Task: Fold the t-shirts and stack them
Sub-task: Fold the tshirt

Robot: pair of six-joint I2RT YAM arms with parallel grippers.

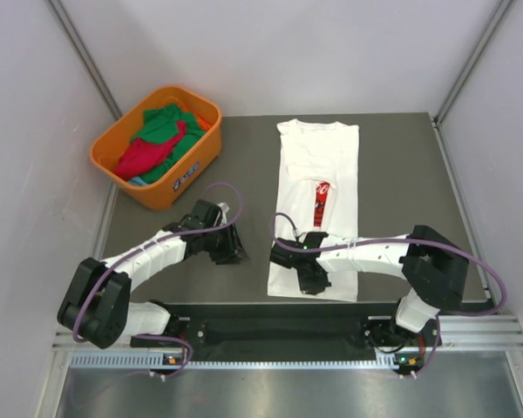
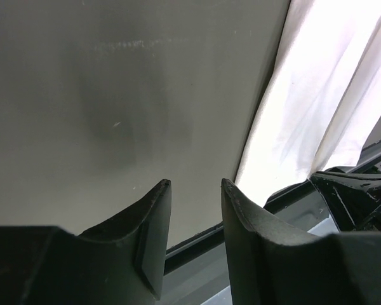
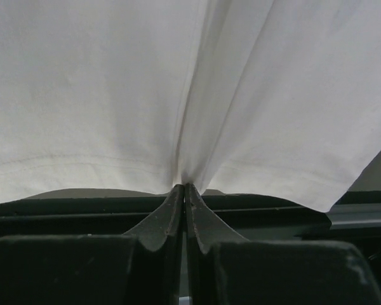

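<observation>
A white t-shirt (image 1: 318, 174) with a red chest print (image 1: 321, 202) lies lengthwise on the grey table, its sides folded in. My right gripper (image 1: 314, 280) is shut on its bottom hem near the front edge; the right wrist view shows the white cloth (image 3: 190, 95) pinched between the tips. My left gripper (image 1: 235, 248) is open and empty, low over bare table left of the shirt. In the left wrist view the shirt's edge (image 2: 317, 114) lies to the right of its fingers (image 2: 155, 216). Green (image 1: 167, 126) and red (image 1: 144, 155) t-shirts lie crumpled in the orange basket.
The orange plastic basket (image 1: 187, 178) stands at the table's back left corner. A black rail (image 1: 270, 331) runs along the front edge by the arm bases. Grey walls close in the left and right sides.
</observation>
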